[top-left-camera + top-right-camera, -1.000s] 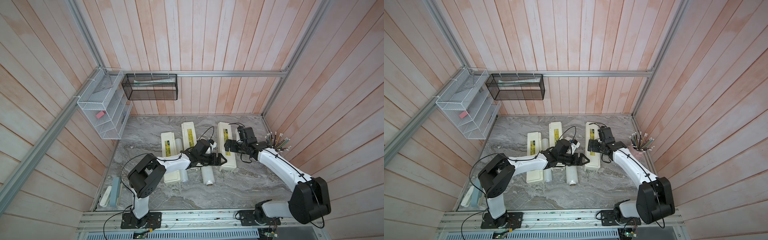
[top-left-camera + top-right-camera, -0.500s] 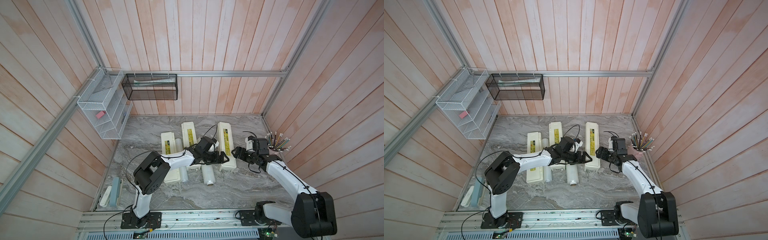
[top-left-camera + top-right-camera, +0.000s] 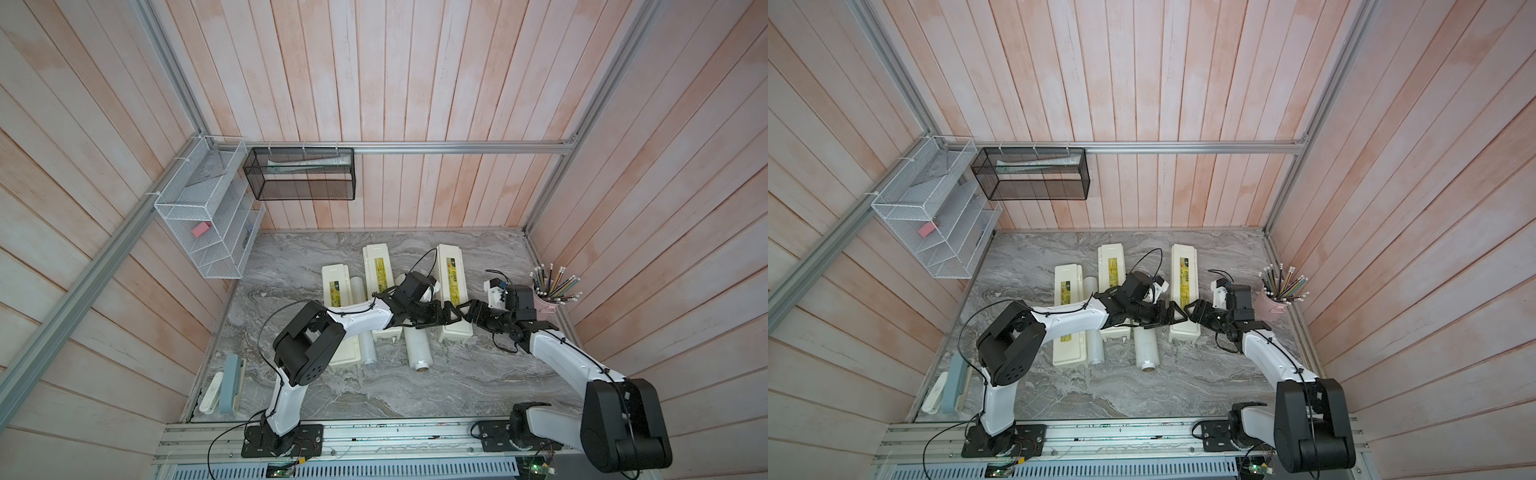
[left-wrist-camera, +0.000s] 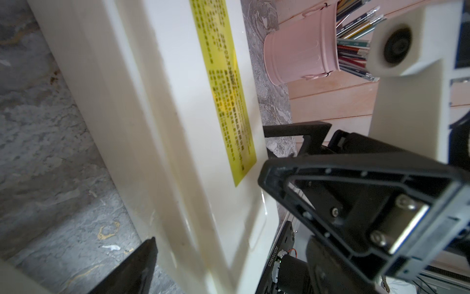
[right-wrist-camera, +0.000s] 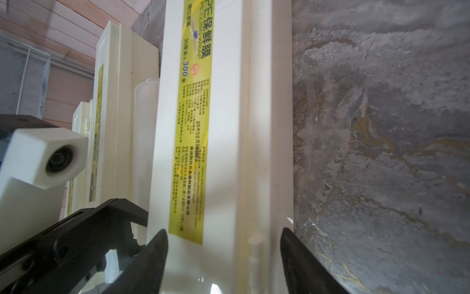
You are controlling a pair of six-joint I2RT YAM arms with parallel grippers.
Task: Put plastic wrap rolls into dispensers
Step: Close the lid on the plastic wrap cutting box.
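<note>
Three cream dispensers lie side by side with lids shut: left [image 3: 336, 274], middle [image 3: 376, 266], right [image 3: 451, 262]. One plastic wrap roll [image 3: 368, 351] lies between the left and middle ones, another [image 3: 417, 351] between the middle and right ones, also seen as the roll [image 5: 146, 122]. My left gripper [image 3: 446, 316] is open across the right dispenser's near part; one finger [image 4: 142, 257] shows beside its long side. My right gripper [image 5: 225, 231] faces it from the right, jaws apart over the same dispenser [image 5: 223, 152]. I cannot see whether its fingertips touch.
A pink cup of pencils [image 3: 548, 303] stands close behind my right wrist by the right wall. A white wire rack [image 3: 208, 232] and a black mesh basket [image 3: 299, 174] hang on the walls. Small items [image 3: 230, 384] lie at the table's front left corner.
My right gripper moved from the right dispenser's middle toward its near end, and its jaws narrowed a lot. My left gripper shifted slightly right and stayed wide.
</note>
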